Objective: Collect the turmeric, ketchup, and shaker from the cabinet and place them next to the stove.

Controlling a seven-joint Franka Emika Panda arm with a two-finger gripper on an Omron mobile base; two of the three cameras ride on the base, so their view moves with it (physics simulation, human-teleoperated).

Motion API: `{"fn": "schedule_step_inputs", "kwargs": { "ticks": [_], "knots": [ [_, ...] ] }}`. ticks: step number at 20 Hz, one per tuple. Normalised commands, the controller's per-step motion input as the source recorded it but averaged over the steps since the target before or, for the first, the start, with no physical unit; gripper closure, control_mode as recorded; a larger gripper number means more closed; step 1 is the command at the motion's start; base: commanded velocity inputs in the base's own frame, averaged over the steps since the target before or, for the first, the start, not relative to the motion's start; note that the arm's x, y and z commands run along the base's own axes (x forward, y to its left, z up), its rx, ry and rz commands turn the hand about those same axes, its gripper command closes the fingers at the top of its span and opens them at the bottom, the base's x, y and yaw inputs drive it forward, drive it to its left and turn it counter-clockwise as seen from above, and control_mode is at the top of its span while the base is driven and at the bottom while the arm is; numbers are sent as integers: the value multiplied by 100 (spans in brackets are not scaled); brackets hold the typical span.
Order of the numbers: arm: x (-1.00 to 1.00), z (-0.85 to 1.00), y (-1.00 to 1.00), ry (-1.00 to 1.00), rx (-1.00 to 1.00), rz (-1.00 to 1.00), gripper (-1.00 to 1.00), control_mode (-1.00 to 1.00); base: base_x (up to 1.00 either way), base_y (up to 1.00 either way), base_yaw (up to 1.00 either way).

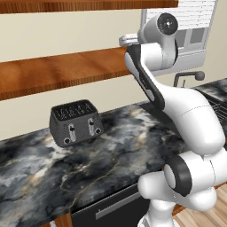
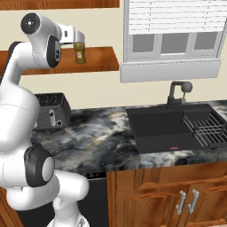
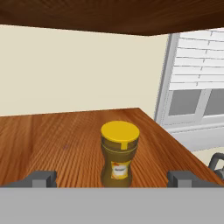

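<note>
Yellow-lidded turmeric [image 3: 119, 155] upright on cabinet [image 3: 52, 140] board near its right end, centred between wide-open fingers [image 3: 41, 178], untouched | right base: gripper [image 2: 81, 48] level with turmeric [image 2: 80, 52] on shelf [image 2: 99, 62], above toaster [image 2: 52, 111] on counter [image 2: 102, 137] | left base: toaster [image 1: 75, 122] near counter [image 1: 115, 146] back edge.

1. The arm reaches up to the cabinet [image 2: 95, 62] shelf; the hand [image 2: 76, 41] sits at the turmeric [image 2: 80, 52], finger state not resolvable.
2. The turmeric stands upright on the shelf board, near its right end.
3. A dark toaster [image 2: 52, 111] sits on the marbled counter [image 2: 97, 137], partly behind the arm.
4. A black sink [image 2: 155, 124] with faucet [image 2: 177, 93] lies right of it, below the shuttered window [image 2: 170, 31].
</note>
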Motion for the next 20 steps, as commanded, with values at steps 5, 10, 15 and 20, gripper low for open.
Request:
{"fn": "schedule_step_inputs", "kwargs": {
  "ticks": [5, 10, 15, 20],
  "knots": [
    [30, -19, -2, 0, 0, 0, -100, -100, 0, 0, 0],
    [22, -31, -4, -5, 0, 0, -100, -100, 0, 0, 0],
    [15, -13, -2, -3, 0, 0, -100, -100, 0, 0, 0],
    [17, -1, 0, 0, 0, 0, -100, -100, 0, 0, 0]
  ]
}}
